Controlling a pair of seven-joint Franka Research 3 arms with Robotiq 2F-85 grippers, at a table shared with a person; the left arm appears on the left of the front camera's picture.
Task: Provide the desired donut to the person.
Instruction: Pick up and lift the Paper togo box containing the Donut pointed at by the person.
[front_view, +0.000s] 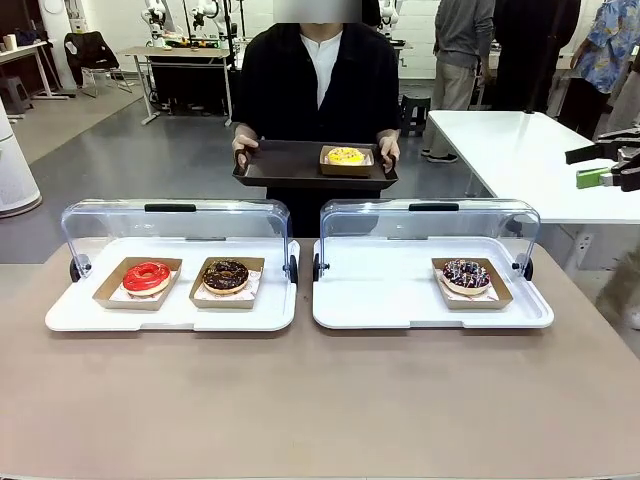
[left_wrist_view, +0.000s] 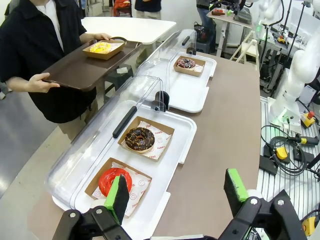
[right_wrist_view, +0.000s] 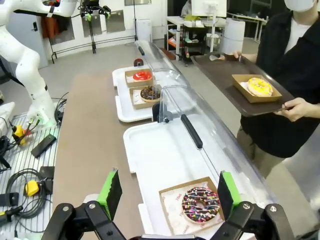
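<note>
Inspection at the donut station. The person stands at the far side of the table, holding a dark brown serving tray level in both hands, just beyond the display trays.

Task item: a yellow donut in a cardboard boat sits on the right part of that serving tray, clear of both grippers.

Stock on the table: the left white tray carries a red donut and a chocolate donut side by side. The right white tray carries one sprinkled donut at its right end; its left part is bare. Both clear lids are swung up and back.

Grippers: the left gripper hangs beyond the left end of the left white tray, jaws spread wide, nothing between the pads. The right gripper hangs beyond the sprinkled donut's end of the right white tray, jaws likewise wide apart and empty.

Assessment: with a donut on the person's tray and both grippers empty, the handover appears done, provided the yellow one is the one wanted. Remaining work, in my judgement, is slight: keep the arms clear of the person and possibly lower the lids. If another donut is wanted, three are within reach
</note>
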